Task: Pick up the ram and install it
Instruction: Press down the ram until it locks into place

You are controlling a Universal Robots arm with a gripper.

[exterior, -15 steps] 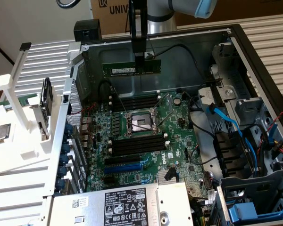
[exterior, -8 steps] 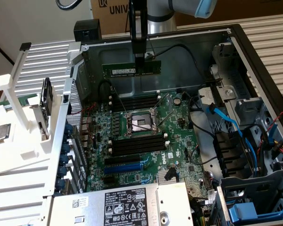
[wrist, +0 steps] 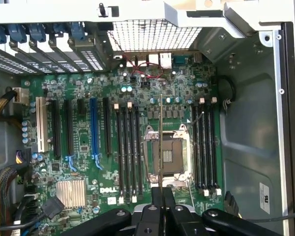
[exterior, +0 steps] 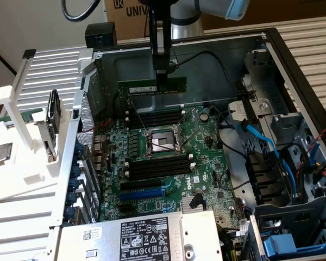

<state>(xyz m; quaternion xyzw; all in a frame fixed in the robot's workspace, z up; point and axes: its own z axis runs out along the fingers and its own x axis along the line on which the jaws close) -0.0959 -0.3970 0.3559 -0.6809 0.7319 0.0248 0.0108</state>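
Inside the open case (exterior: 293,65), the motherboard (exterior: 206,163) lies flat, and the arm comes down from above at the far side. The gripper (exterior: 162,81) is pinched narrow on the ram (exterior: 138,87), gripping its top edge near the middle. The stick hangs on edge, clear of the board, nothing touching below.

Here's the relation that matters. The ram's long axis runs left to right in the exterior view, parallel to both banks of black slots. The far slots (exterior: 155,117) sit just below it, nearer than the near slots (exterior: 157,166) beyond the socket (exterior: 162,142). From the wrist view the ram appears as a thin line over the socket, flanked by the two banks and running the same way as them. So it looks squared up lengthwise, though it sits over the socket rather than over a slot there, and it isn't seated in any slot yet.
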